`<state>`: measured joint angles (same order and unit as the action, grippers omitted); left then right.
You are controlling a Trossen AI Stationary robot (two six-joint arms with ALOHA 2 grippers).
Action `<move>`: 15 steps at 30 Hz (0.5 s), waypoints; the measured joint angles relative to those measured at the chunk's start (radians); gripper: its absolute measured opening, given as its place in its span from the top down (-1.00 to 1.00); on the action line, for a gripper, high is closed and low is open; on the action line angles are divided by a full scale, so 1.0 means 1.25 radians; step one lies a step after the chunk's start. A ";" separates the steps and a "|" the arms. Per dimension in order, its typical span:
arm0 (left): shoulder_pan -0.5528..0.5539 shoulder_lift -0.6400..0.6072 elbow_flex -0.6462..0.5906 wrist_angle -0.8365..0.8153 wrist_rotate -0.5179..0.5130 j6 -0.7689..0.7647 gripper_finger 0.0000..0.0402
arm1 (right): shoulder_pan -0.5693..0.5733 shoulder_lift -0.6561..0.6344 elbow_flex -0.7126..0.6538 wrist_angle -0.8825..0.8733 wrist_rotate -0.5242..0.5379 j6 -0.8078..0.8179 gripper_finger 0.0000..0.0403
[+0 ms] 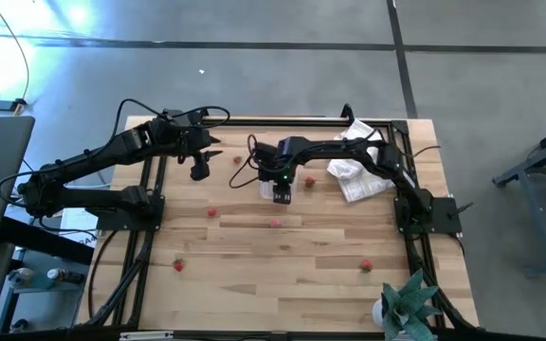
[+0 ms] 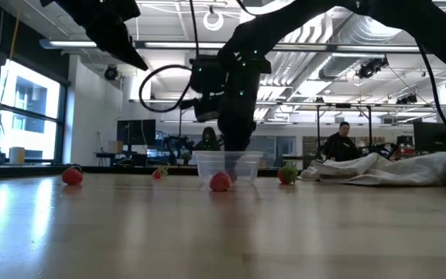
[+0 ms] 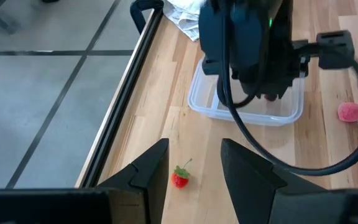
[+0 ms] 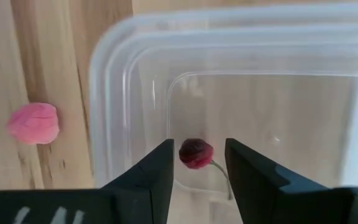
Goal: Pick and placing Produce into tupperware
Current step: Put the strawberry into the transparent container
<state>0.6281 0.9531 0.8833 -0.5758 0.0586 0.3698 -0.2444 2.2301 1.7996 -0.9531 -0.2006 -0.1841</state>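
Centrally in the high view: right end effector (image 1: 282, 193) down over the small clear plastic rectangular tupperware (image 1: 275, 180) on the light wooden desk (image 1: 301, 284). Seen through the right wrist view, stands with fingers moderately apart inside the tub's rim, gripping nothing. Has a tiny dark red round piece with a thin stem (image 4: 196, 153) between the tips on the tub's floor, with a clear gap on one side. Just outside the tub wall, at the left of that frame: a pale pink round piece (image 4: 33, 123) on the wood.

Up and left of the tub in the high view: left end effector (image 1: 200, 170), raised above the desk. Fingers likewise apart and empty, with a small red strawberry with a green top (image 3: 180, 178) on the desk beneath the gap.

Scattered across the lower half of the high view: four more small red pieces (image 1: 212, 213), well apart from each other and from the tub.

Right of the tub, towards the upper right: a crumpled white cloth (image 1: 358, 175).
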 joint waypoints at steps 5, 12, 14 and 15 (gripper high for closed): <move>0.000 0.000 0.000 0.000 0.000 0.000 0.32 | -0.006 -0.040 0.000 -0.001 0.015 0.003 0.33; 0.000 0.000 0.000 0.000 0.000 0.000 0.32 | -0.016 -0.100 0.000 -0.047 0.016 0.044 0.33; 0.000 0.000 0.000 0.000 0.000 0.000 0.32 | -0.019 -0.118 0.000 -0.087 0.015 0.068 0.33; 0.000 0.000 0.000 0.001 0.000 0.000 0.32 | -0.020 -0.127 0.000 -0.108 0.016 0.081 0.33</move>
<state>0.6281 0.9527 0.8833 -0.5751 0.0586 0.3698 -0.2691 2.0715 1.7996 -1.0886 -0.1811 -0.0833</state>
